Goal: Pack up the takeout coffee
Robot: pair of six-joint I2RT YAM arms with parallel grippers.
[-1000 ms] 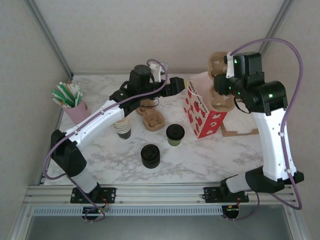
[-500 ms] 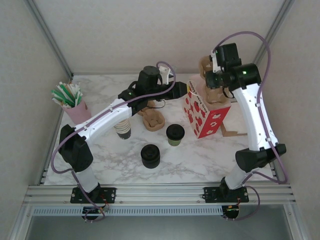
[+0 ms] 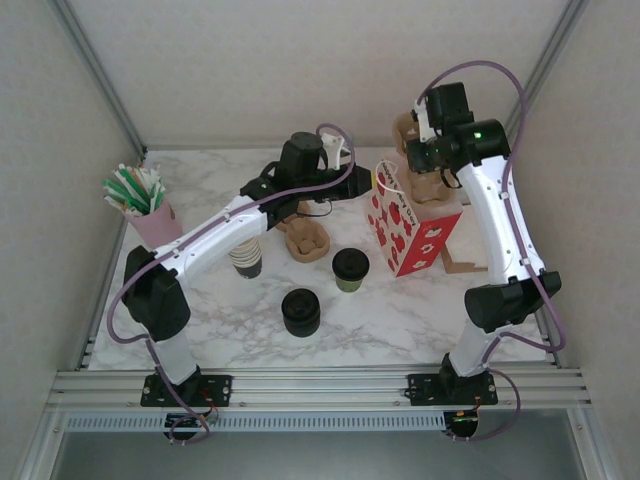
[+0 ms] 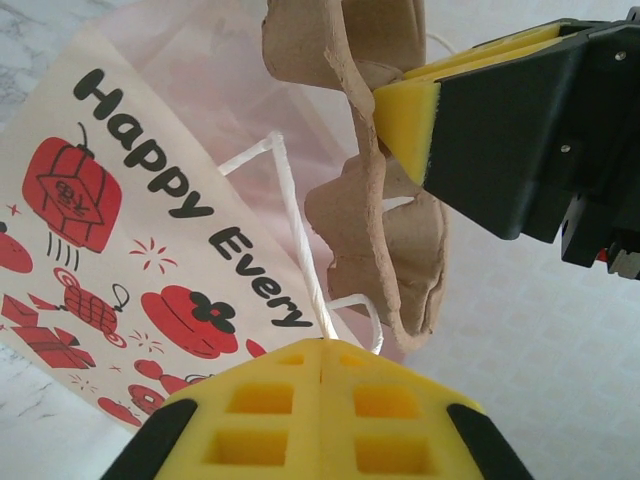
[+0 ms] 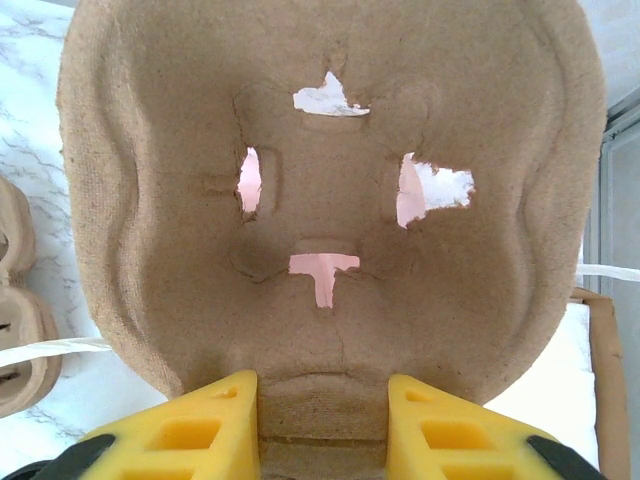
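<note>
Looking from above, you have the takeout coffee (image 3: 350,268) standing mid-table, just near-left of the printed paper bag (image 3: 410,232), with the black lid stack (image 3: 301,312) nearer. Left wrist: left gripper (image 4: 322,350) is pressed together on the bag's white string handle (image 4: 298,235). Right wrist: right gripper (image 5: 322,392) pinches the edge of the moulded pulp carrier (image 5: 320,150).

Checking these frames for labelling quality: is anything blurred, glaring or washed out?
Top external: even, soft light, no glare, the coffee cup crisp. Left wrist: print on the paper bag is sharp, its pale inside washed out. Right wrist: the cardboard carrier is sharp, bright light showing through its cut-outs.
</note>
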